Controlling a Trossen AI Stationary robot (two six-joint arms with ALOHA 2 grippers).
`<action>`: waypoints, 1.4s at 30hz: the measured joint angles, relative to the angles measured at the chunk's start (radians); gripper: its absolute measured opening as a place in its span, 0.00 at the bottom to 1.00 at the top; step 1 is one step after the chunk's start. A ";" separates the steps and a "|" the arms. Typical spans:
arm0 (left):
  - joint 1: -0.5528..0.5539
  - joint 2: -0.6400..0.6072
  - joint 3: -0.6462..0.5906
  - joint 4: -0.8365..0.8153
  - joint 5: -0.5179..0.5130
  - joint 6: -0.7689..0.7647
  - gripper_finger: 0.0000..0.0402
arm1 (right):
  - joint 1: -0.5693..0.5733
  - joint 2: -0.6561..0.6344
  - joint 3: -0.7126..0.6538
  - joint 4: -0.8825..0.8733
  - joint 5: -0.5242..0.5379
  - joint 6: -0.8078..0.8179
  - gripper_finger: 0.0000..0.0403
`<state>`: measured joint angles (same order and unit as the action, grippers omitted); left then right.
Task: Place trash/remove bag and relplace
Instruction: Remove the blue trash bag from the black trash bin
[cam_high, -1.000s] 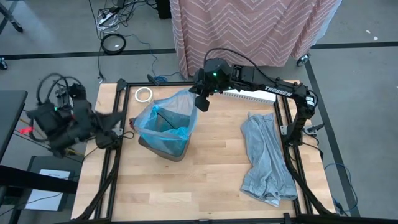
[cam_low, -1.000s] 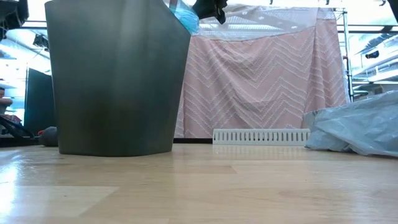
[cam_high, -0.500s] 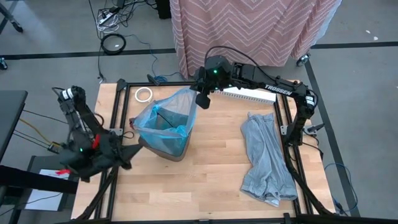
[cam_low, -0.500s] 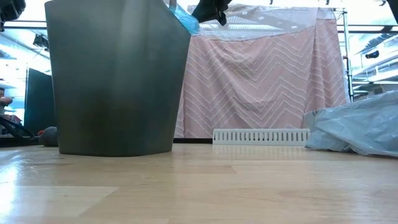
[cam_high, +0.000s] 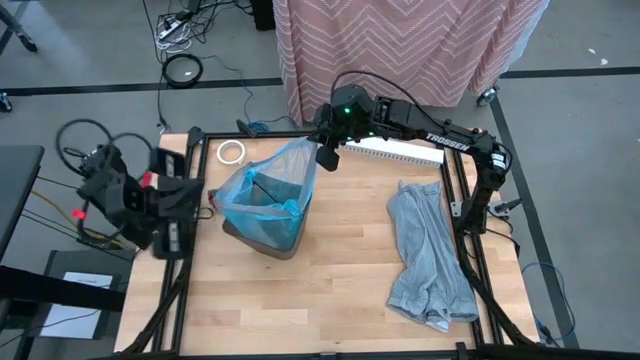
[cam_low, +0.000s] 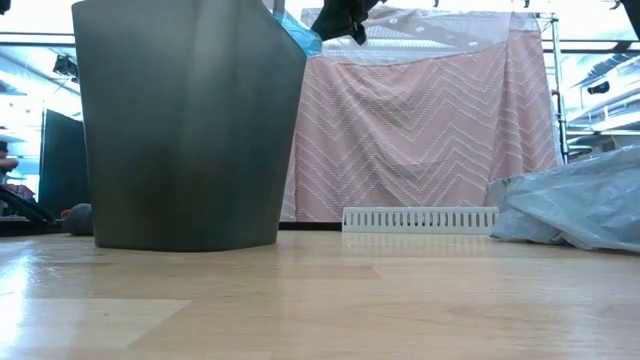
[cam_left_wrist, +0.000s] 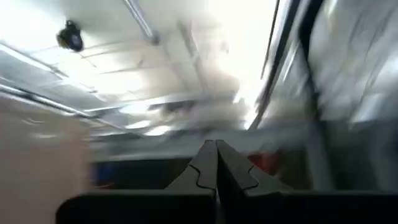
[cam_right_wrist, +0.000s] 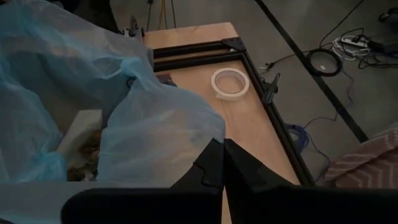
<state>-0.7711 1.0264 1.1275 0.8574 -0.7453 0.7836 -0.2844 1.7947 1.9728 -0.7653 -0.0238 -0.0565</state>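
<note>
So, L to R: left gripper (cam_left_wrist: 216, 163), jaws shut on nothing, sits off the bench's left edge, while the right gripper (cam_high: 325, 160), jaws pinched on the blue bag (cam_high: 262, 185) rim at the bin (cam_low: 185, 120), should lift slowly w/ trash (cam_right_wrist: 81, 155) low inside, below the jaws.

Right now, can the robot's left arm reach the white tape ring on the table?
Probably not without a big swing. The left hand hangs off the table's left edge, fingers shut. The white tape ring lies at the far corner, beyond the bin, with nothing on it.
</note>
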 joint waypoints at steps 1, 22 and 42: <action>-0.001 0.000 0.041 -0.084 -0.092 0.070 0.01 | 0.000 0.000 0.000 0.000 0.000 0.002 0.00; -0.198 -0.007 0.055 -0.755 -0.829 -0.369 0.01 | 0.000 0.000 0.000 -0.007 0.003 0.065 0.00; -0.243 -0.006 -0.242 -0.772 -0.825 -0.486 0.01 | -0.008 -0.001 0.000 -0.249 0.110 0.036 0.00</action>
<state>-1.0145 1.0203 0.8860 0.0849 -1.5703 0.2978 -0.2919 1.7940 1.9724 -1.0144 0.0860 -0.0200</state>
